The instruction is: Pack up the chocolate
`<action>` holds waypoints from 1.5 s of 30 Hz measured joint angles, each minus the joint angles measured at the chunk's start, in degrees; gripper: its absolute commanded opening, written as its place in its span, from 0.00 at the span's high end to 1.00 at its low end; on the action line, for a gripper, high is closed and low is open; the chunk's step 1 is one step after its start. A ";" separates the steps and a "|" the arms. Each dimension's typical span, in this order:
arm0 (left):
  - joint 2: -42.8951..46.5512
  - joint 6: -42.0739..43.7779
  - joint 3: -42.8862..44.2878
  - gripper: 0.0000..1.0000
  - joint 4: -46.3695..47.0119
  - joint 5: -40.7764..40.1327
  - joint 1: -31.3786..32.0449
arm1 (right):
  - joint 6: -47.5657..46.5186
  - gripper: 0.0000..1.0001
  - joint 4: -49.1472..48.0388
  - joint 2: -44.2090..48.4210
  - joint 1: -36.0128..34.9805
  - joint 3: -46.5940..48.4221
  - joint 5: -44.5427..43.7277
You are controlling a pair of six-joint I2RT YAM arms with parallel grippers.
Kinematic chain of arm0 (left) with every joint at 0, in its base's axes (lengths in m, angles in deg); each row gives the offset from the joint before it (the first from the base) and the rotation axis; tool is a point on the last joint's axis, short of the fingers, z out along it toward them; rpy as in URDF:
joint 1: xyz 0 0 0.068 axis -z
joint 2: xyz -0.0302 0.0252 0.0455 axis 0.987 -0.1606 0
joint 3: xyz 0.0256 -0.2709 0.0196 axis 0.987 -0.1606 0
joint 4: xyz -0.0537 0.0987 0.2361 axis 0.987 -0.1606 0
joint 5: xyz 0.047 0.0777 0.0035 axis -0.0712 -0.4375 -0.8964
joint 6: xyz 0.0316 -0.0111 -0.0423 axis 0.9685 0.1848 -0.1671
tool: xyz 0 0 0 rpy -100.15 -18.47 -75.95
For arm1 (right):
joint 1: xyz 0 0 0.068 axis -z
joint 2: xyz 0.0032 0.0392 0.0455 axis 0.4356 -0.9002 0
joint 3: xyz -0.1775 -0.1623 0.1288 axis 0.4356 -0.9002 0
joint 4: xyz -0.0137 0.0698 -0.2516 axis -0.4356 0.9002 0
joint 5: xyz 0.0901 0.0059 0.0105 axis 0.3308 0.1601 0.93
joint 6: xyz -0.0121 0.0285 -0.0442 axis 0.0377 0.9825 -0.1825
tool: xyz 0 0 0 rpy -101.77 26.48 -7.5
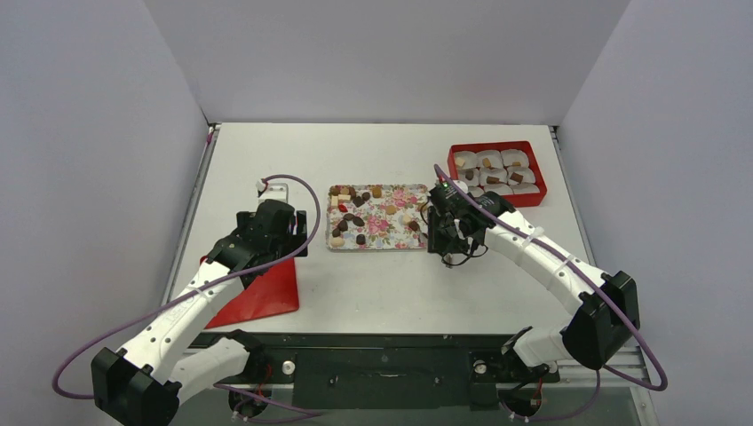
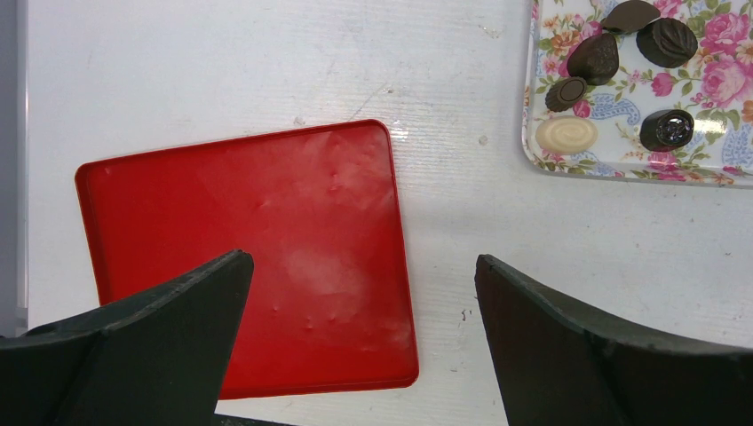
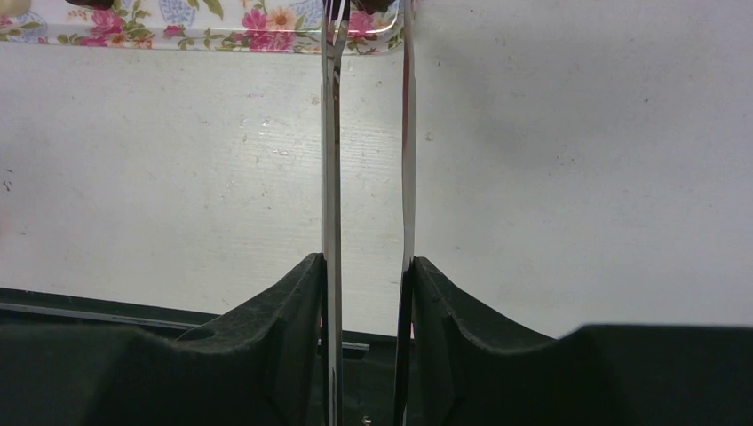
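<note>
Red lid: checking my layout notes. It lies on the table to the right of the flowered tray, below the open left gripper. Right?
No. The red lid lies to the left of the flowered tray, as the top external view shows; the rest holds.

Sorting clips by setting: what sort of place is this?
Probably a robotics lab cell: bare white walls around a table, two robot arms bolted at its edge, a tray of chocolate.

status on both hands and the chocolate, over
Left hand open above red lid. Right hand shut on tongs, tips at tray edge. Chocolate mostly on tray, some in box.
</note>
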 measured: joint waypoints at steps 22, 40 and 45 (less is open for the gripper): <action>0.00 0.00 0.00 0.04 0.00 -0.04 0.00 | -0.35 0.72 0.31 -3.87 -0.37 0.17 1.60; 0.00 0.02 0.00 0.04 -0.02 -0.22 -0.07 | -1.20 0.75 0.42 -5.29 -0.37 6.54 1.57; 0.00 0.00 0.00 0.04 0.00 -0.24 -0.11 | -1.33 0.75 0.76 -5.38 -0.35 7.13 1.57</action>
